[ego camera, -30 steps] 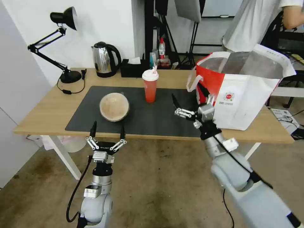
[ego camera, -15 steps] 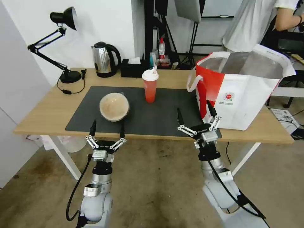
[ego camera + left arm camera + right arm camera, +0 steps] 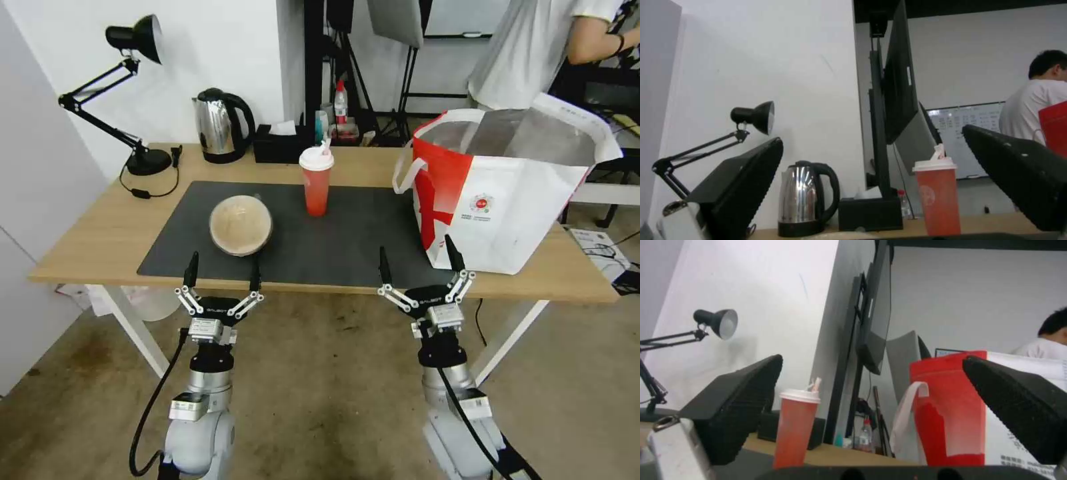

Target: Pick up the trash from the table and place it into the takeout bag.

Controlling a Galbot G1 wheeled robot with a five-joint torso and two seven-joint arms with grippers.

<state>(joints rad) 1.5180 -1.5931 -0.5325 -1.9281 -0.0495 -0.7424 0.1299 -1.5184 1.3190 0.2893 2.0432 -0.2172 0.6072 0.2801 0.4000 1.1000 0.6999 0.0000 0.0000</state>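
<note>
A round beige bowl (image 3: 241,225) lies on the dark grey mat of the table (image 3: 107,233). Behind it stands a red drink cup (image 3: 316,180) with white lid and straw, also seen from the wrists (image 3: 937,196) (image 3: 794,428). The takeout bag (image 3: 513,193) stands open at the right end, its red side panel (image 3: 951,413) facing the mat. My left gripper (image 3: 221,270) hangs open at the table's front edge, just before the bowl. My right gripper (image 3: 420,263) is open at the front edge too, near the bag's front corner. Both hold nothing.
At the back of the table stand a steel kettle (image 3: 221,125), a black tissue box (image 3: 281,147) and a black desk lamp (image 3: 133,100). A person in a white shirt stands behind the bag. White table legs (image 3: 137,330) flank my arms below the front edge.
My right gripper has drawn back from beside the bag and dropped to the table's front edge, turning its fingers upright. The left gripper has barely shifted.
</note>
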